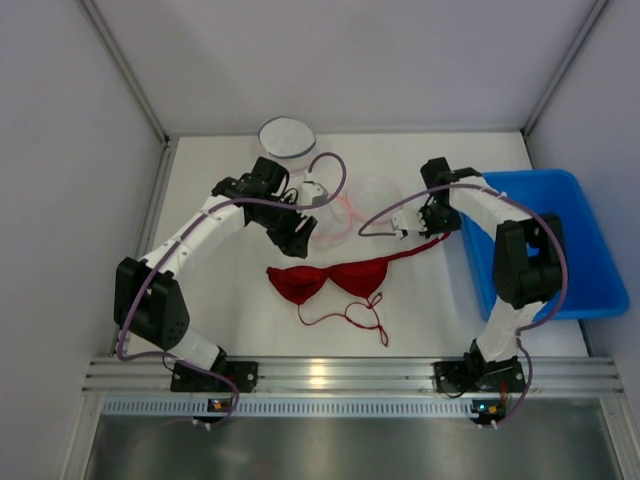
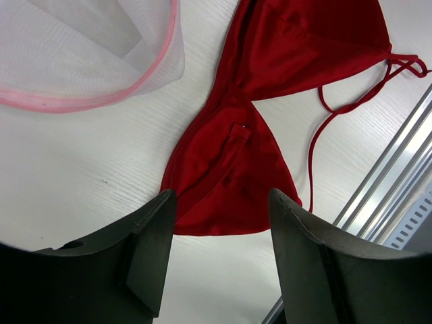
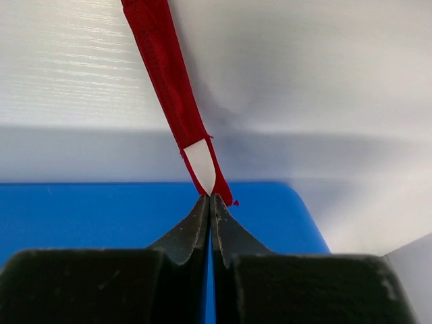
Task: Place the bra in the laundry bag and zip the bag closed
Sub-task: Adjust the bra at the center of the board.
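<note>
The red bra (image 1: 330, 278) lies flat in the middle of the table, its thin strings trailing toward the near edge. My right gripper (image 1: 440, 230) is shut on the end of its right band; the right wrist view shows the jaws (image 3: 210, 197) pinching the red band (image 3: 169, 81) by its white tag. The laundry bag (image 1: 360, 205), translucent white mesh with a pink rim, lies just behind the bra. My left gripper (image 1: 297, 243) hovers open above the bra's left cup (image 2: 233, 169), nothing between its fingers (image 2: 152, 229). The bag's pink rim (image 2: 101, 100) shows at upper left in that view.
A blue bin (image 1: 585, 250) stands at the table's right side, just to the right of the right gripper's tips. A round white object with a dark rim (image 1: 287, 135) sits at the back. The aluminium rail (image 1: 330, 375) runs along the near edge.
</note>
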